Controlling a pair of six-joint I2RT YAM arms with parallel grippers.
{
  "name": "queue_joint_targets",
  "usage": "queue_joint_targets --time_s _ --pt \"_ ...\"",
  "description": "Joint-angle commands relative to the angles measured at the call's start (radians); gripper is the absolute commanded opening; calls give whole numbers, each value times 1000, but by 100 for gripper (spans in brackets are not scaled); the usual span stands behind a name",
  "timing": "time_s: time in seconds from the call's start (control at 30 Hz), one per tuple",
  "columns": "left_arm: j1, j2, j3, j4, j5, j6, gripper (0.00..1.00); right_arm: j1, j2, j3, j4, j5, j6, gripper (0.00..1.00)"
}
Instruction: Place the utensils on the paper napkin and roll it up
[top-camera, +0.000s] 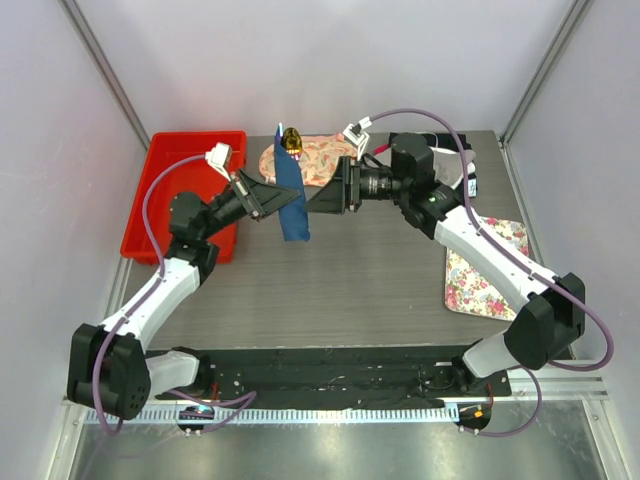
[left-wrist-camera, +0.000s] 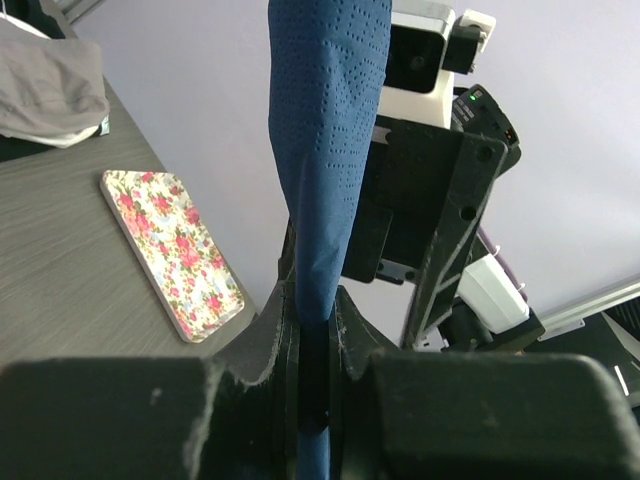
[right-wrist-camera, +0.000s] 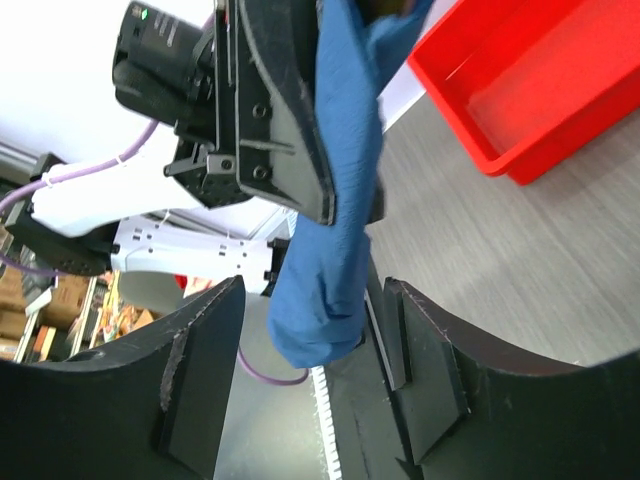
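The thin dark blue paper napkin (top-camera: 290, 195) is wound into a slim roll and held clear of the grey wood-grain table (top-camera: 340, 290). It stands roughly upright in the upper middle of the top view, between the two arms. A yellowish utensil end (top-camera: 291, 138) pokes out of its top, so the cutlery looks to be wrapped inside; how many pieces cannot be told. The left gripper (left-wrist-camera: 315, 350) is clamped on the roll, at the bottom centre of its own wrist view. The right gripper (right-wrist-camera: 312, 300) has its jaws apart, and the loose end of the roll hangs in the gap, not squeezed as far as can be seen. By this showing, the placing and most of the rolling are done; tidying that loose end and setting the bundle down seem left. The red plastic tray (top-camera: 185, 190) sits upper left, the peach floral cloth (top-camera: 320, 160) behind the roll, and the white floral rectangular mat (top-camera: 487, 265) at right. No brand, label or writing is legible anywhere.
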Motion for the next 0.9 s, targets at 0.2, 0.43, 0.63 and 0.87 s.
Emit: queue_joint_targets --time_s 0.2,0.43,0.63,0.87 --pt "3 5 66 73 -17 -2 0 48 8 -18 33 -8 -19 49" --pt "3 16 81 79 -20 -4 0 51 16 -15 41 -6 -22 4" --pt "3 16 82 83 -21 -5 0 62 25 -22 12 3 -9 76" --pt "3 24 93 79 -21 -4 0 94 36 -56 115 -14 46 57"
